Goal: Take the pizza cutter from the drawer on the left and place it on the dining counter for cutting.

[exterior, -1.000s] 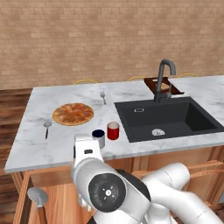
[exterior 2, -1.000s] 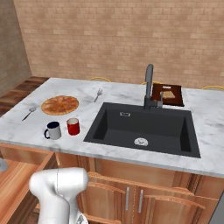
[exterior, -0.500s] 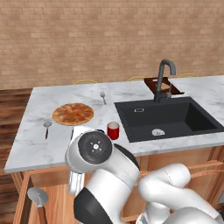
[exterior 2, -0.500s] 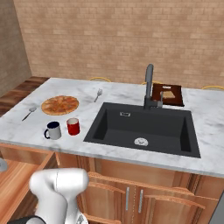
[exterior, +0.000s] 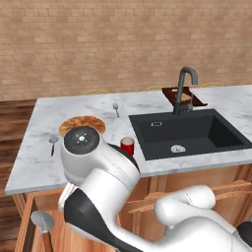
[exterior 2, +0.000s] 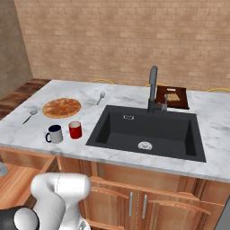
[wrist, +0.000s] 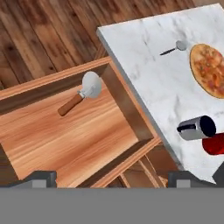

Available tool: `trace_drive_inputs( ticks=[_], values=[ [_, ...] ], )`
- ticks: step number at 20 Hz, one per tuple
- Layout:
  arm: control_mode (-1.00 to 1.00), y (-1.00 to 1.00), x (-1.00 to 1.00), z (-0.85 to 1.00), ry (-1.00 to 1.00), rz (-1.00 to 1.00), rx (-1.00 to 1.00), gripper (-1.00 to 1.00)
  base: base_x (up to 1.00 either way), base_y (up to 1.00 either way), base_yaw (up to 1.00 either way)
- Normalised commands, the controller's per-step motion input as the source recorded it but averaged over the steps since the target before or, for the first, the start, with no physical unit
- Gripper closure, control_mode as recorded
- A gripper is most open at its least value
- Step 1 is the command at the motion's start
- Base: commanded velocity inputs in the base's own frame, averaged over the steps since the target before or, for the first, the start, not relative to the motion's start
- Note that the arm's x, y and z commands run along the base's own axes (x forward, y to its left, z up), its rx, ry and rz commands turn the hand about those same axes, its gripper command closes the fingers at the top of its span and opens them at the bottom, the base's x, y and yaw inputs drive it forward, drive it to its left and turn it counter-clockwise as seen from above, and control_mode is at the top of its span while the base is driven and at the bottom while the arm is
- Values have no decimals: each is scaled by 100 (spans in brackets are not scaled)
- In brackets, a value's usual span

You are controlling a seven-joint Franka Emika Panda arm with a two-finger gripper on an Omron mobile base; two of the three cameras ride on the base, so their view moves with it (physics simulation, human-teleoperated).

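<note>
Since a second ago my arm has swung left and up in the left base view; its round joint now covers the pizza's front edge. The things on the counter have not moved.

My gripper [wrist: 107,179] is spread wide and holds nothing; its two finger tips show at the bottom of the hand view, above the open drawer [wrist: 124,103].

The pizza cutter [wrist: 83,95] lies flat on the drawer's pale wood floor, its wheel close to the far wall by the corner nearest the dining counter [wrist: 162,83], its brown handle pointing toward the drawer's middle. In the left base view its wheel [exterior: 42,221] shows below the counter's left front corner.

No writing or labels readable anywhere.

Counts on the dining counter:
- one pizza [exterior 2: 62,108], near the left end
- one pale mug [exterior 2: 55,134], at the front edge
- one red cup [exterior 2: 75,130], just beside the mug, toward the sink
- one grey round-headed utensil [exterior 2: 30,115], by the left edge
- one silver fork [exterior 2: 101,97], toward the back edge, between pizza and sink
- one black sink [exterior 2: 148,131] with one faucet [exterior 2: 154,92]
- one dark board [exterior 2: 172,97], at the back edge behind the faucet, with pale pieces on it that I cannot identify
</note>
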Motion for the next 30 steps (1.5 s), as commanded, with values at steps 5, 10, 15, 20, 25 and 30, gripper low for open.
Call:
trace_drive_inputs(
  ticks=[5, 10, 15, 20, 25, 30],
  values=[
    [-100, 0, 0, -72, 8, -24, 15, -100, 0, 0, 0],
    [-100, 0, 3, -88, 0, -15, 10, -100, 0, 0, 0],
    [-100, 0, 17, -50, 6, -11, 23, -100, 0, 0, 0],
    [-100, 0, 2, -49, 11, -14, 23, -100, 0, 0, 0],
    [-100, 5, 7, -49, 3, -15, 11, -100, 0, 0, 0],
    [-100, 13, 5, -31, 5, -12, 7, -100, 0, 0, 0]
  ],
)
